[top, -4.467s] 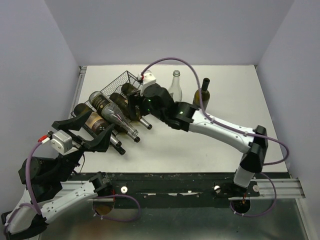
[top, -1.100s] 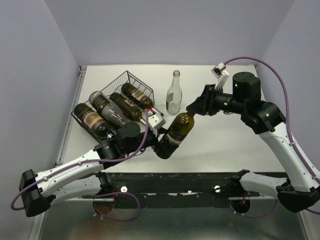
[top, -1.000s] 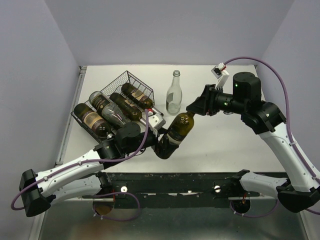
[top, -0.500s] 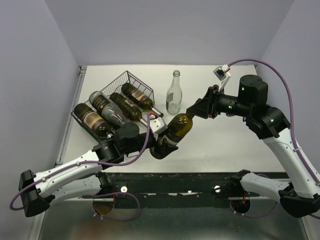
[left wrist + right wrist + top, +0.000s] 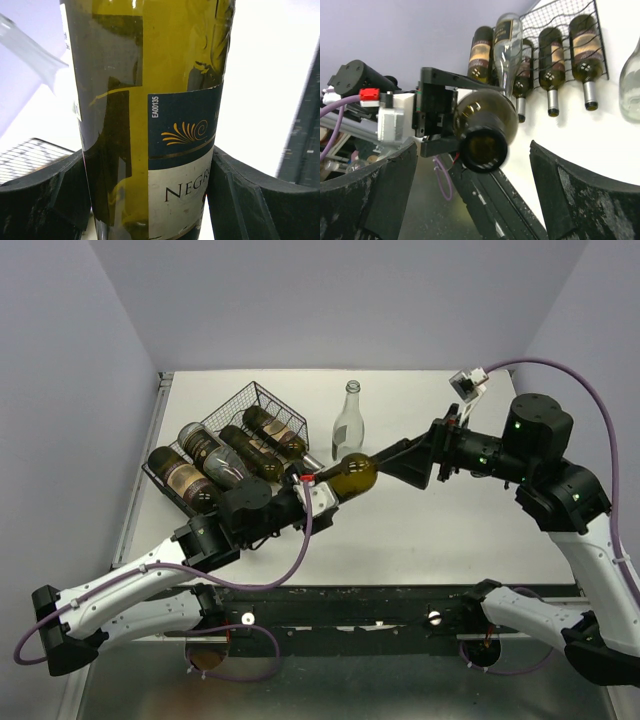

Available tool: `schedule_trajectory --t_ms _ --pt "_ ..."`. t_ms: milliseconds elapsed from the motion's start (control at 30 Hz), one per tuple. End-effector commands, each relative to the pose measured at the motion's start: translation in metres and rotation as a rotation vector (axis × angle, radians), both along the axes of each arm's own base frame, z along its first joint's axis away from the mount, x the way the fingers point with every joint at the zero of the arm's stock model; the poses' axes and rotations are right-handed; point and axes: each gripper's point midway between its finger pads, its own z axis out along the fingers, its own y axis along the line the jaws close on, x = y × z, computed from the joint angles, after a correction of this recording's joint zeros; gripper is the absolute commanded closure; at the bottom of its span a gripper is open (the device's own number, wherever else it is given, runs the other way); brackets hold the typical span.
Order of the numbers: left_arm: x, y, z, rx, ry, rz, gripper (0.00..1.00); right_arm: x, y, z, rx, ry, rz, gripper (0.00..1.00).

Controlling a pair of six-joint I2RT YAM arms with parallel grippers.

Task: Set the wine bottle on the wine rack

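Clamped on the wine bottle (image 5: pixel 352 472), the left gripper (image 5: pixel 147 167) presses a black finger against each side of the glass body. The right gripper (image 5: pixel 474 150) has its jaws spread wide, one finger on either side of the bottle's mouth with a gap to each, touching nothing.

From above, the bottle's base is hidden behind the left gripper, and its neck is lost among the right gripper's dark fingers. In the left wrist view the bottle fills the frame, cut off top and bottom. Its dark blue and white label shows only "NEGR" before the glass curves away. Whether the bottle touches the worktop (image 5: pixel 430 530) cannot be told from above.

The olive-green bottle lies nearly level, neck toward the right gripper, just off the right end of the wine rack (image 5: pixel 262 398) and not in it. An upright clear glass bottle (image 5: pixel 347 430) stands near the far edge, just beyond the held bottle and beside the rack. At the right wrist it shows only as a sliver at the picture's edge.

The black wire rack sits askew toward the worktop's far left corner. Its scalloped rows hold several dark bottles (image 5: pixel 250 448) lying side by side with their necks toward the near edge. A clear one (image 5: pixel 506 40) lies among them and partly covers a neighbour, so the exact count is hard to make out.
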Motion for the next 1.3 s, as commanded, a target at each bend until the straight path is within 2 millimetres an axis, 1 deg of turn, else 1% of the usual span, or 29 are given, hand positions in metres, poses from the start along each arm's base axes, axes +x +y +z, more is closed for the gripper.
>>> schedule_trajectory --t_ms 0,167,233,300,400,500,567,667,767,867,933,1100,1267 --pt "0.025 0.022 0.091 -0.025 -0.331 0.116 1.00 -0.002 -0.016 0.021 -0.005 -0.062 -0.080 0.00" --pt "0.023 0.024 0.089 0.029 -0.449 0.080 1.00 0.001 -0.032 0.031 -0.011 -0.088 -0.174 0.00" --pt "0.021 0.023 0.085 0.047 -0.481 0.055 1.00 0.009 -0.041 0.031 -0.017 -0.072 -0.255 0.00" --pt "0.018 0.020 0.076 0.080 -0.520 0.019 1.00 0.013 -0.047 0.028 -0.029 -0.059 -0.299 0.00" --pt "0.013 0.013 0.066 0.137 -0.582 -0.050 1.00 0.018 -0.043 0.018 -0.062 -0.038 -0.289 0.00" --pt "0.009 0.005 0.052 0.225 -0.635 -0.131 1.00 0.018 -0.032 0.004 -0.094 -0.007 -0.220 0.00" --pt "0.010 0.003 0.048 0.266 -0.661 -0.154 1.00 0.017 -0.025 -0.011 -0.131 0.017 -0.166 0.00" --pt "0.011 -0.001 0.044 0.314 -0.707 -0.180 1.00 0.015 -0.018 -0.041 -0.207 0.060 -0.086 0.01" --pt "0.013 -0.004 0.041 0.370 -0.757 -0.209 1.00 0.012 -0.017 -0.076 -0.293 0.099 -0.025 0.02" --pt "0.017 -0.007 0.039 0.420 -0.780 -0.220 1.00 0.001 -0.015 -0.097 -0.330 0.125 0.041 0.05" --pt "0.020 -0.009 0.038 0.445 -0.781 -0.223 1.00 -0.008 -0.012 -0.102 -0.332 0.123 0.080 0.05" --pt "0.024 -0.016 0.035 0.479 -0.782 -0.244 1.00 -0.022 -0.009 -0.114 -0.345 0.136 0.136 0.06" --pt "0.026 -0.021 0.040 0.477 -0.796 -0.254 1.00 -0.033 -0.008 -0.129 -0.362 0.161 0.174 0.07"
